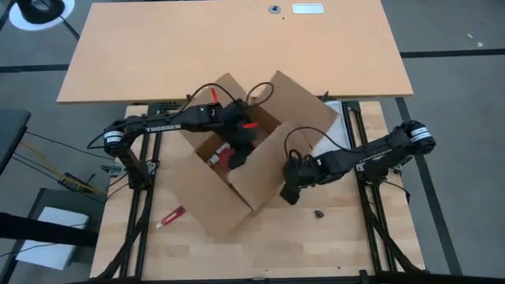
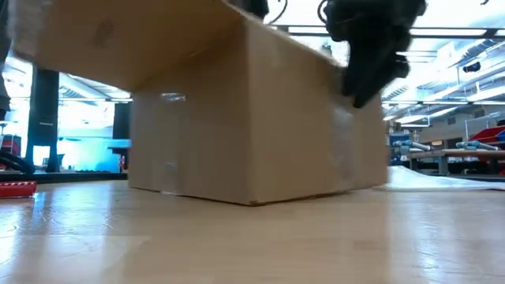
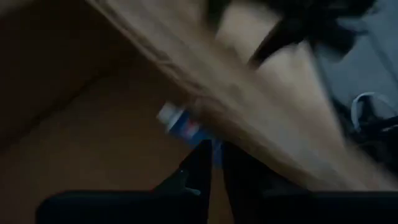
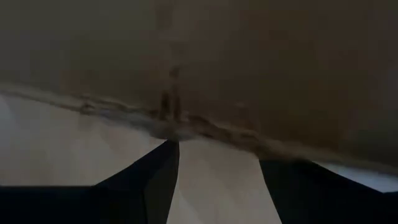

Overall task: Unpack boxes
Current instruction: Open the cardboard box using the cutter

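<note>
Jaws of the left gripper (image 3: 214, 163) are nearly closed at the carton's opening, above a small white and blue item (image 3: 180, 124); it is not held. Jaws of the right gripper (image 1: 290, 192) are spread against the carton's outer wall. The carton rests on the counter (image 1: 276, 244). If the item is lifted loosely, it could be dropped, or the carton dragged.

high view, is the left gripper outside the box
No, the left gripper is at the opening of the cardboard box, above the items lying in it.
</note>
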Action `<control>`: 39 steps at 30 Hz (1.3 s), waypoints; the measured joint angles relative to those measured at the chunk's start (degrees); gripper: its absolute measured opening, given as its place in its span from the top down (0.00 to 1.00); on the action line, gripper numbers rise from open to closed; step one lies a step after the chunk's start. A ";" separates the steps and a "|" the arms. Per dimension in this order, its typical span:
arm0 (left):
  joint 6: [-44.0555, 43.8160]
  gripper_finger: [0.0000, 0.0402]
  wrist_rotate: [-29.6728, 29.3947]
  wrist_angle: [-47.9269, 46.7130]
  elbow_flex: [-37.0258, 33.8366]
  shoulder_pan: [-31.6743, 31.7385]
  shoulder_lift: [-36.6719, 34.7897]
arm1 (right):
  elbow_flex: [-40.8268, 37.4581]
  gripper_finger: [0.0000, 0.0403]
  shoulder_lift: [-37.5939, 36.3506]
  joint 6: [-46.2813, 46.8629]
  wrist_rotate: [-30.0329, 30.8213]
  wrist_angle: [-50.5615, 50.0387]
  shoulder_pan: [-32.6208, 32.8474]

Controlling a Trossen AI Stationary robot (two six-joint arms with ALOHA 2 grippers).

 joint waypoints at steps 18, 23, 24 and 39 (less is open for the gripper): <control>-4.29 0.90 -4.71 16.01 3.12 -8.88 0.66 | 9.61 0.43 -13.02 -7.17 -5.35 -7.39 -2.13; -7.10 0.90 -5.17 18.21 3.08 -10.48 3.63 | 13.79 0.43 -18.34 -7.86 -2.60 -3.65 -1.08; -7.17 0.90 -5.15 19.32 3.12 -10.78 4.36 | 14.00 0.43 -18.86 -7.93 -1.17 -2.55 -0.97; -8.76 0.90 -7.36 15.87 3.06 -12.92 10.73 | 14.06 0.43 -12.32 -12.23 4.15 -8.03 -0.88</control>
